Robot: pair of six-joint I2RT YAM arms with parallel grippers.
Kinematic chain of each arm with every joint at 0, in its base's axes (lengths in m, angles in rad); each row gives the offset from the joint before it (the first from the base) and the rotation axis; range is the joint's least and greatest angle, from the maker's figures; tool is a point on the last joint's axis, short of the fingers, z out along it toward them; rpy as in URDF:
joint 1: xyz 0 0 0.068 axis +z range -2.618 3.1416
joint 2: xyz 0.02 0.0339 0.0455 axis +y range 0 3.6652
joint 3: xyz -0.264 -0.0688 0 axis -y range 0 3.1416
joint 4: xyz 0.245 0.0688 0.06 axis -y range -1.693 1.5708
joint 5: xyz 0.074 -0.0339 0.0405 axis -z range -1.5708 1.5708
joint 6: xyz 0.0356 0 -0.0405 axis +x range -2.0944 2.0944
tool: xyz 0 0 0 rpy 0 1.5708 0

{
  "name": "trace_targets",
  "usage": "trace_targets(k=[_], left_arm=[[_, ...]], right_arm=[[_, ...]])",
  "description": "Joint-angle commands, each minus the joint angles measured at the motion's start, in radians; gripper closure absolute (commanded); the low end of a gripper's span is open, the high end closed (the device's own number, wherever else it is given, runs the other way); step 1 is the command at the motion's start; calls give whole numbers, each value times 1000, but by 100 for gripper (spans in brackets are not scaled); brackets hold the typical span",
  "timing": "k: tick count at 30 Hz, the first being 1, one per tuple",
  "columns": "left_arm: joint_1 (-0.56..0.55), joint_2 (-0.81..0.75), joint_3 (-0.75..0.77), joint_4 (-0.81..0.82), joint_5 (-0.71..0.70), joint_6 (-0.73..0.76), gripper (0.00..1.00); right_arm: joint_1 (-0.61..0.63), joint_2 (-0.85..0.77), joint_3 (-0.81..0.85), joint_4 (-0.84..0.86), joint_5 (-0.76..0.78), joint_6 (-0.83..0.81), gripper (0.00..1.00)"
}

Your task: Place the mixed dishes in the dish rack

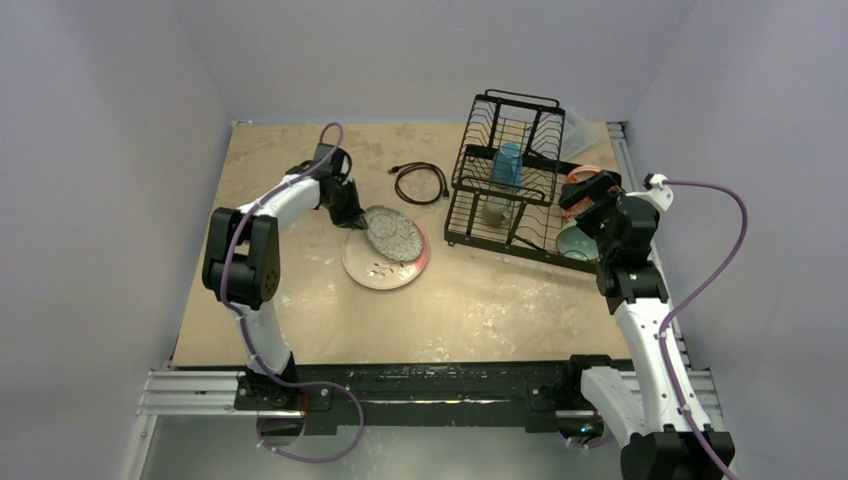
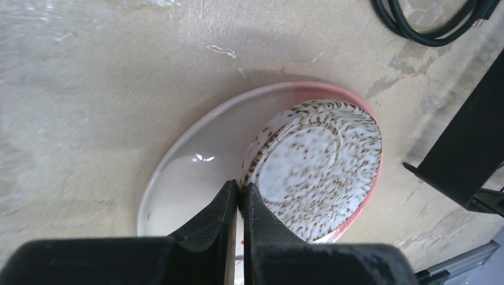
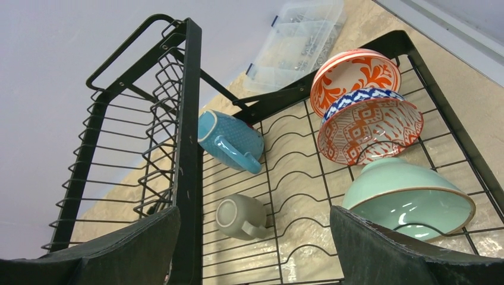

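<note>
Though overhead hides it, the wrist view shows left gripper (image 2: 240,190) seemingly clamped on speckled dish (image 2: 324,172); right gripper (image 3: 254,217) gapes.

Lighting: bright, even, from overhead; faint soft shadow under the rack (image 1: 530,140). Glare: one small highlight on the plate (image 2: 184,172) (left wrist view). Focus: near fingers (image 3: 119,249) blurred; top view slightly grainy.
</note>
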Motion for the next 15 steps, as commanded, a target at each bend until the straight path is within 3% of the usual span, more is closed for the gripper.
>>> trace_targets(k=[1, 6, 15], left_arm=[[7, -174, 44, -9, -48, 41, 100], [13, -313, 33, 4, -52, 55, 100], [24, -619, -61, 92, -128, 106, 100]], right_arm=[[-1, -32, 38, -17, 10, -33, 1], [-1, -34, 63, -13, -7, -58, 1], [-1, -24, 67, 65, -192, -84, 1]])
